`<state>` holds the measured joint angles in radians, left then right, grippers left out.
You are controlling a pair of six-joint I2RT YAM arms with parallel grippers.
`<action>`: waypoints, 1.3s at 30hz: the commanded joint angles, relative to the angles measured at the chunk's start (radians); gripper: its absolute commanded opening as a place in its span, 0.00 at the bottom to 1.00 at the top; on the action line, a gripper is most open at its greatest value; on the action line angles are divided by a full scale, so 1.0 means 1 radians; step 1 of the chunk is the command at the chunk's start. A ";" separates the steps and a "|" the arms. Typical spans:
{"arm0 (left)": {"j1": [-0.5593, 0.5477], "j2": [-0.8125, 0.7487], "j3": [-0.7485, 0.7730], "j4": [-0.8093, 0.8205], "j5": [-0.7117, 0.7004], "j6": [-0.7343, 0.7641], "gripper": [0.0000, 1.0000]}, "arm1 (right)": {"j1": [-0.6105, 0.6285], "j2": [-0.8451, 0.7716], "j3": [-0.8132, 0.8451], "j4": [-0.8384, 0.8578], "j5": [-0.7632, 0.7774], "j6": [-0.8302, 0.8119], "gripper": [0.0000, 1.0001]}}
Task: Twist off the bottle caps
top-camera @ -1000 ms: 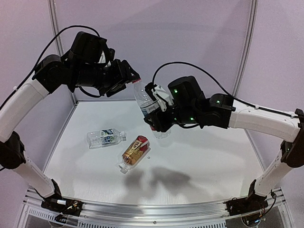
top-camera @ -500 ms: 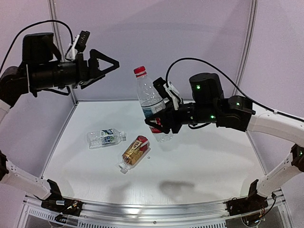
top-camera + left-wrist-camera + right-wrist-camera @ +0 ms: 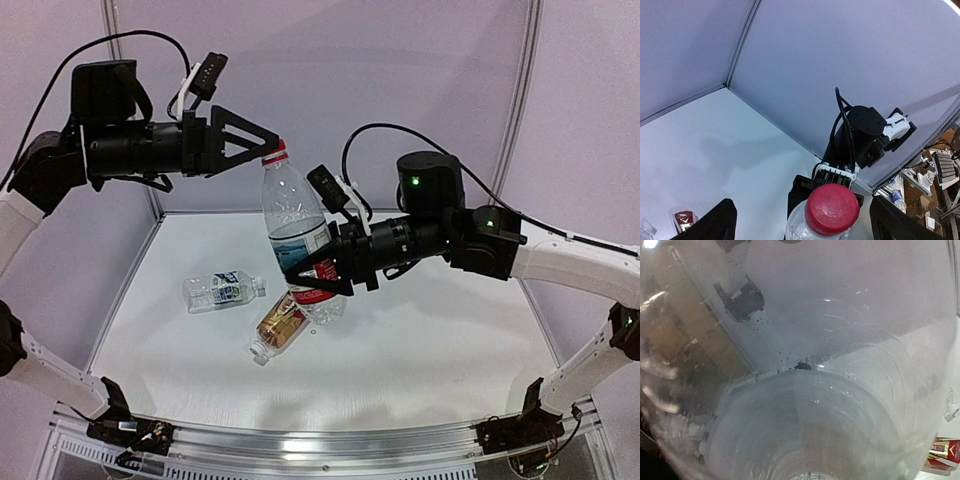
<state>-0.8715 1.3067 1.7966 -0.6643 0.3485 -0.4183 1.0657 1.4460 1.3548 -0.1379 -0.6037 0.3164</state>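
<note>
1. The amber bottle [image 3: 282,322] lies near the middle of the table [image 3: 450,345], neck toward the near edge.
2. The green-labelled bottle [image 3: 222,290] lies just beyond it, toward the left edge.
3. The right gripper [image 3: 318,280] clamps the clear bottle [image 3: 290,215] at its label, raised above the table.
4. The left gripper [image 3: 268,142], jaws wide, straddles the red cap [image 3: 831,209] without touching it.

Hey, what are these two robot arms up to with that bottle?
They are working on unscrewing a bottle cap. The right gripper is clamped on the labelled middle of a clear bottle, holding it up above the table. The left gripper is open and straddles the red cap, which is on the bottle and not yet gripped. Two more, a green-labelled bottle and an amber bottle, lie on the table.
</note>
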 commanded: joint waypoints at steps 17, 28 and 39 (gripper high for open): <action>-0.017 0.048 0.028 -0.048 -0.023 -0.003 0.29 | 0.000 0.046 0.075 -0.041 -0.029 0.013 0.52; 0.024 0.158 0.132 -0.428 -0.461 -0.387 0.28 | 0.001 0.153 0.276 -0.404 0.768 -0.144 0.54; 0.062 0.225 0.136 -0.388 -0.440 -0.592 0.28 | 0.025 0.267 0.355 -0.532 0.867 -0.142 0.53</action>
<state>-0.8169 1.5356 1.9236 -0.9783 -0.1139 -0.9112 1.0859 1.7061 1.6909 -0.6544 0.1543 0.1505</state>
